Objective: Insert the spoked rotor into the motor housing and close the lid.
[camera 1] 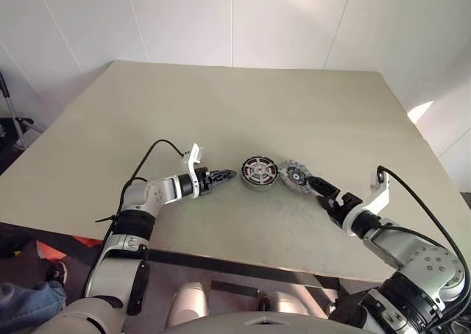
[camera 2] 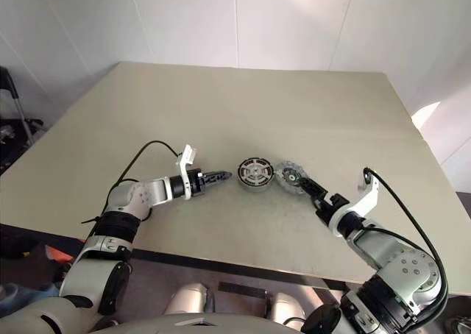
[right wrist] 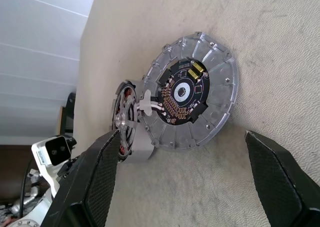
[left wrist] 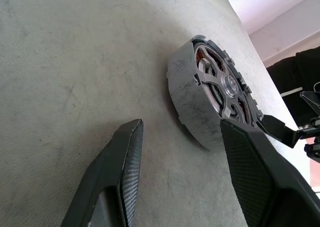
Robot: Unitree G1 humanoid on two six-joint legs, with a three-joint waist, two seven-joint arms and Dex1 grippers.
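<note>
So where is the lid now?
In the head views the lid lies flat on the table, just right of the motor housing, with the open right pincer at its right side.

Housing (camera 1: pixel 259 173): grey shell, copper-red windings, silver spokes. Lid (right wrist: pixel 192 91): ribbed silver rim, black circuit centre, yellow parts. Table (camera 1: pixel 235 113): beige. Fingers (right wrist: pixel 90 187): black, woven texture.

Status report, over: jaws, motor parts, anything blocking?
Both jaws open, empty. Motor housing on table, spoked part seated in it. Lid beside it, still off. Nothing blocking.
</note>
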